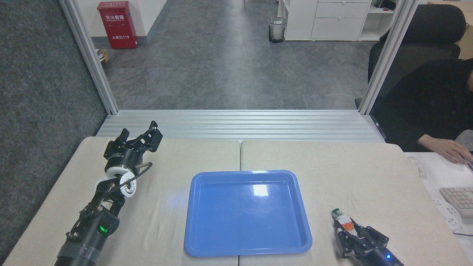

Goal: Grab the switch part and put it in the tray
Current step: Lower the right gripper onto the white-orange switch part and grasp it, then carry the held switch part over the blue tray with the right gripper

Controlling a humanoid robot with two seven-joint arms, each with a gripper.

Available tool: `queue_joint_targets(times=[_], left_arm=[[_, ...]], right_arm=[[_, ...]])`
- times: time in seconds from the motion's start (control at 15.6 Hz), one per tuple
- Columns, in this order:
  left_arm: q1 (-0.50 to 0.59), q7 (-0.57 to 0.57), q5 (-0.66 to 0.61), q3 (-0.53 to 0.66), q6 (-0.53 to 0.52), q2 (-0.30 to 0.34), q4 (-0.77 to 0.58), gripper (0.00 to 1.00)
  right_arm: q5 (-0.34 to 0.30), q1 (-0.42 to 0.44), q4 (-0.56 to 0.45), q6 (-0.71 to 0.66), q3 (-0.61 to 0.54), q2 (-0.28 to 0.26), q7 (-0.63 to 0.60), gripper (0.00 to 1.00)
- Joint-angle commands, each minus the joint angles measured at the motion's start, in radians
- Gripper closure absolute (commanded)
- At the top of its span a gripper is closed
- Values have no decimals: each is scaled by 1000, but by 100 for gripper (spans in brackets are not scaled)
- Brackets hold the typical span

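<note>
The small white plastic switch part (343,223), with an orange middle piece and a round green-and-black capped end, lies on the beige table (351,173) just right of the large glossy blue plastic tray (247,212), outside its raised rim. The black right gripper (351,232) is at the part's near end with its 2 fingers drawn in against the white body. The black left gripper (142,137) hangs over the table's far left corner, fingers apart, holding nothing.
</note>
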Motion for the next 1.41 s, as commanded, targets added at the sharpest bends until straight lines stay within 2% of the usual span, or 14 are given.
queue_joint_targets(times=[0.0,0.13,0.26,0.32,0.38,0.45,0.58,0.71,0.83,1.09,1.15,1.22,1.28,1.35], left_arm=[[0,-1,0,0,0,0,0,0],[0,-1,0,0,0,0,0,0],[0,-1,0,0,0,0,0,0],[0,-1,0,0,0,0,0,0],[0,-1,0,0,0,0,0,0],[0,-1,0,0,0,0,0,0],[0,-1,0,0,0,0,0,0],[0,-1,0,0,0,0,0,0],[0,-1,0,0,0,0,0,0],[0,-1,0,0,0,0,0,0],[-1,-1,0,0,0,0,0,0],[0,-1,0,0,0,0,0,0],[0,-1,0,0,0,0,0,0],[0,-1,0,0,0,0,0,0]], right_arm=[[-3,-63,-58,52,-68,10,-2,100],[-4,-139,-130,76,-83,32,0,100],[17,-143,-276,78,-57,129,44,100],[64,-143,-342,95,17,191,122,100],[116,-134,-379,144,89,263,145,100],[172,-119,-393,190,158,303,152,100],[241,-53,-416,288,289,323,173,100],[246,-41,-412,359,361,323,199,100],[258,-64,-348,461,401,337,314,100],[250,-165,-240,520,426,342,345,100],[250,-182,-218,520,426,342,345,91],[249,-185,-200,521,418,342,342,44],[244,-185,-186,521,411,342,341,13],[246,-186,-177,520,406,342,339,6]])
